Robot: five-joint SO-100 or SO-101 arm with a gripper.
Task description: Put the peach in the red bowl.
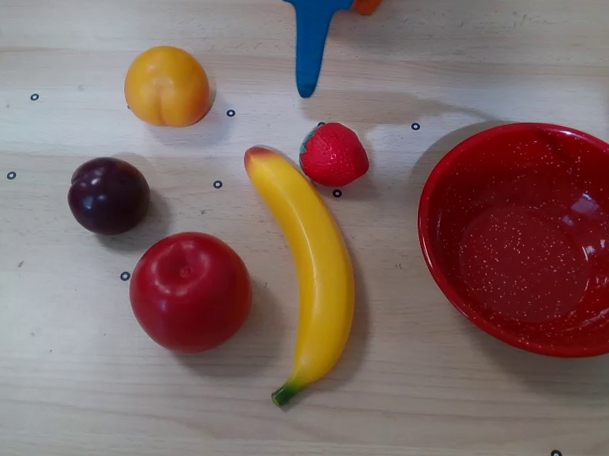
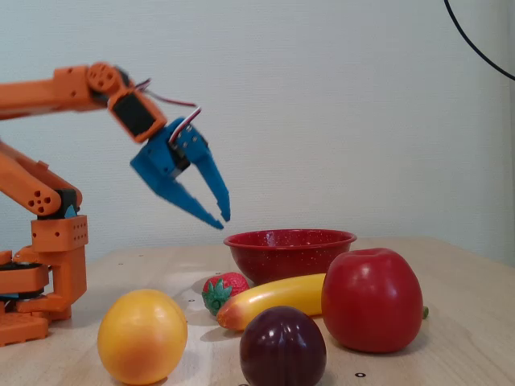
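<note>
The peach is a small yellow-orange fruit lying at the upper left of the overhead view. In the fixed view the peach sits at the front left. The red bowl, glossy and speckled, stands empty at the right; in the fixed view the red bowl is behind the fruit. My blue gripper hangs in the air well above the table, pointing down toward the strawberry's side of the table, jaws slightly apart and holding nothing. In the overhead view the gripper enters from the top edge, right of the peach.
A dark purple plum, a large red apple, a banana and a strawberry lie between the peach and the bowl. The orange arm base stands at the left of the fixed view.
</note>
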